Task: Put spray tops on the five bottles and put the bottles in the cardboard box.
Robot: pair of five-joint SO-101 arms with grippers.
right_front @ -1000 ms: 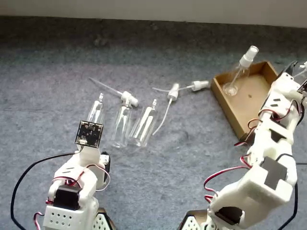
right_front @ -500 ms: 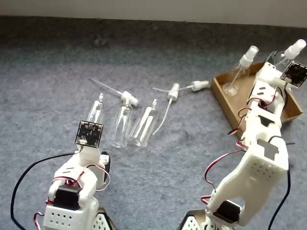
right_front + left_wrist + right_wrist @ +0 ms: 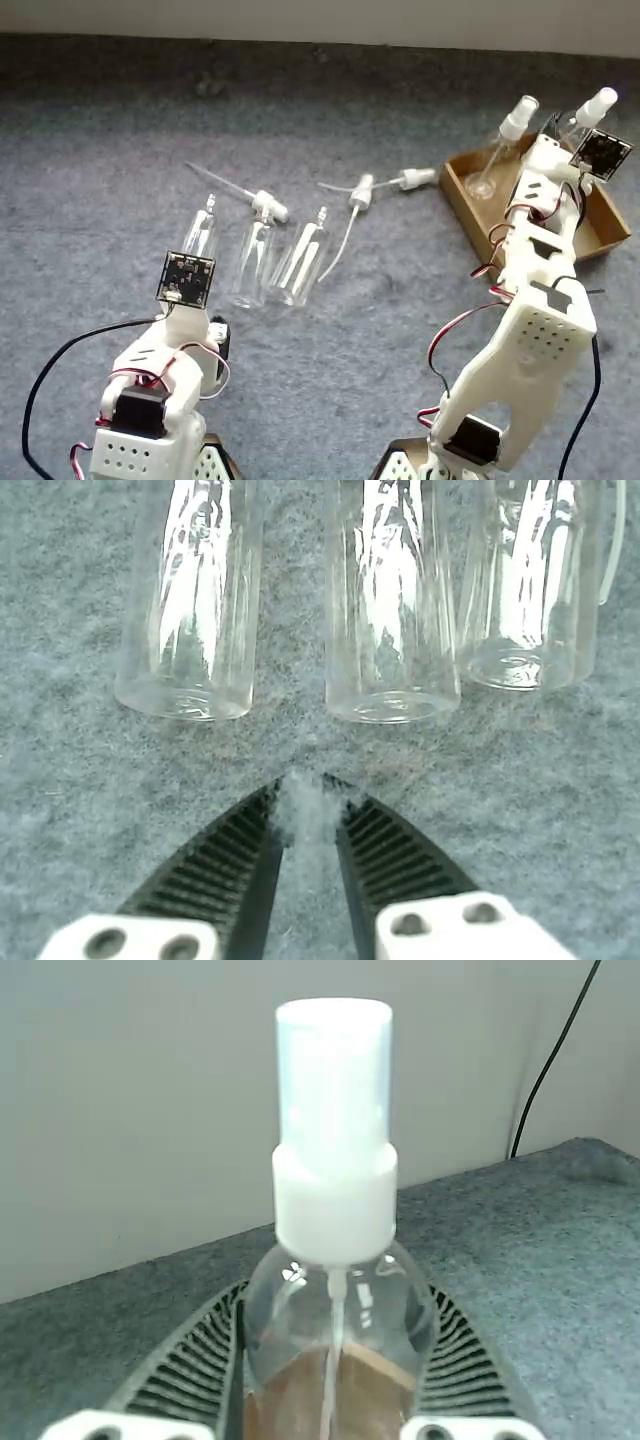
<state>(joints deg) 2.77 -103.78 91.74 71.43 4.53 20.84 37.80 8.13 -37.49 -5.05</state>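
- High view: I see my desk (image 3: 100, 140) covered in grey felt-like carpet, with a pale wall (image 3: 300, 18) along the far edge.
- Three clear topless bottles (image 3: 255, 258) lie side by side ahead of my left arm (image 3: 160, 370). Three loose white spray tops with thin tubes (image 3: 362, 190) lie just beyond them, strung toward the shallow brown cardboard box (image 3: 468, 215) at the right.
- One clear bottle with a white spray top (image 3: 497, 155) stands in the box's far-left corner. My right arm (image 3: 535, 320) stretches over the box, with a second capped clear bottle (image 3: 597, 105) at its tip above the box's far side.
- Bare carpet lies open between the lying bottles and the box, and across the desk's left.
- Left wrist view: my left hand (image 3: 305, 798) is a narrow crack apart, with only carpet between its ribbed fingers. The three bottle bases sit just ahead, not touching it.
- Right wrist view: my right hand (image 3: 335, 1345) is clamped on both sides of the second capped clear bottle, whose white top stands upright. Behind are the pale wall, a black cable (image 3: 545, 1060) and the desk's edge.
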